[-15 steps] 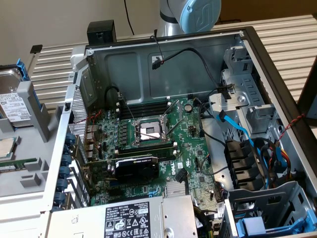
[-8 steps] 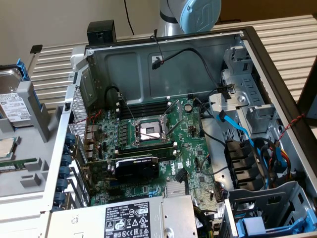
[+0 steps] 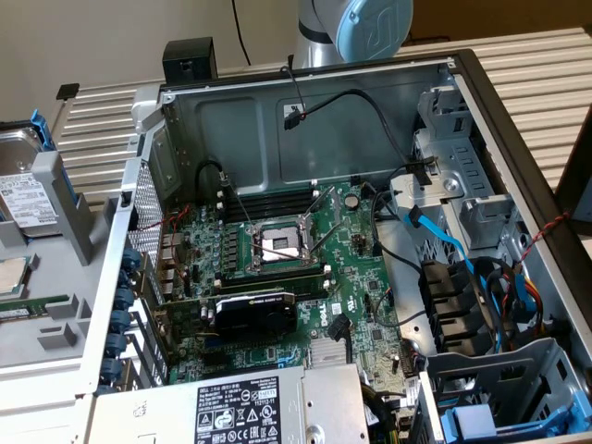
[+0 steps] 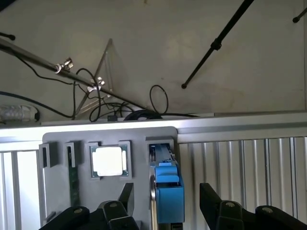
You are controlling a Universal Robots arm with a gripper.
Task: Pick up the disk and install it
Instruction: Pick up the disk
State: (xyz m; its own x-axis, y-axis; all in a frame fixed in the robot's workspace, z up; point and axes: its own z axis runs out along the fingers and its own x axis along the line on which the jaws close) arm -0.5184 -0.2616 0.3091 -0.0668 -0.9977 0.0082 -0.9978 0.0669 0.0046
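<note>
In the exterior view, the disk (image 3: pixel 24 196) stands in a slot at one end of the gray holder (image 3: pixel 55 361), outside the open computer case (image 3: pixel 305 120). It is not picked up or installed yet. In the wrist view, the disk (image 4: pixel 169 194) shows between the wide-open jaws, with gaps on both sides. They hold nothing.

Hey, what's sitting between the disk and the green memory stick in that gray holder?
The square silver processor chip lies between the disk and the memory stick, in its own pocket of the holder. The wrist view shows this.
</note>
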